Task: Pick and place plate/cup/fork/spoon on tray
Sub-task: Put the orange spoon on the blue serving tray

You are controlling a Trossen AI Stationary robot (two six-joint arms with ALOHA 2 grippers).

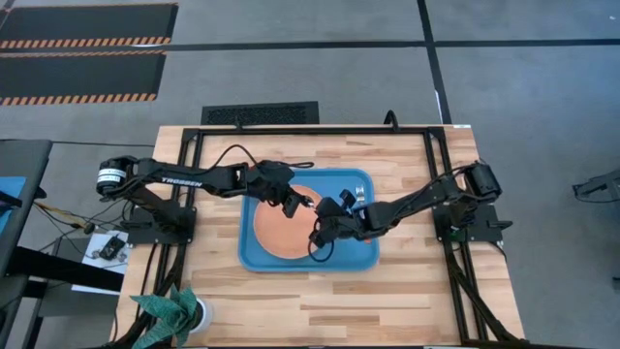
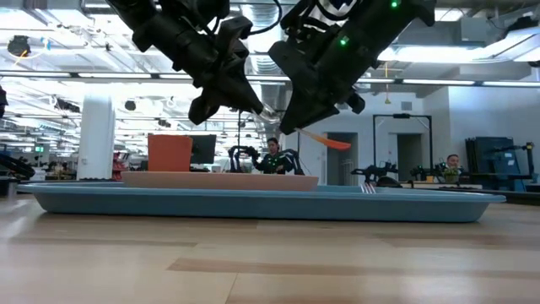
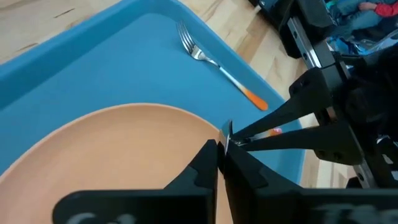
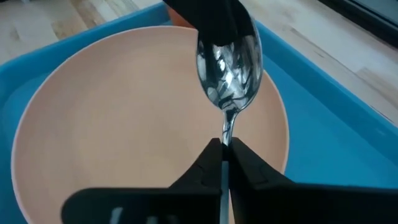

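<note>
The blue tray (image 1: 254, 254) lies mid-table with the salmon plate (image 1: 281, 233) flat in it. The fork (image 3: 214, 61) lies on the tray floor beside the plate. The orange cup (image 2: 169, 153) stands by the tray's far rim. The spoon (image 4: 228, 59) is in the air above the plate's right part, with both grippers shut on it. My left gripper (image 1: 308, 202) comes from the table's left and my right gripper (image 1: 319, 219) from the right; they meet over the plate. My left gripper pinches the far tip of the spoon's silver bowl (image 3: 229, 132) between its two fingers (image 4: 211, 22), slanting down from the table's left. The spoon is clear of the plate. My right gripper pinches the spoon's thin silver neck (image 4: 227, 134) just behind the bowl between its two fingers. It slants down from the table's right. The orange handle (image 2: 329, 141) sticks out behind the fingers, lower than the bowl. The spoon hangs tilted above the plate.
A potted plant (image 1: 174, 312) stands at the table's near left corner. A black frame (image 1: 320, 127) runs round the table's far and side edges. Bare wood lies in front of the tray (image 1: 320, 301). People (image 2: 272, 156) sit in the room behind.
</note>
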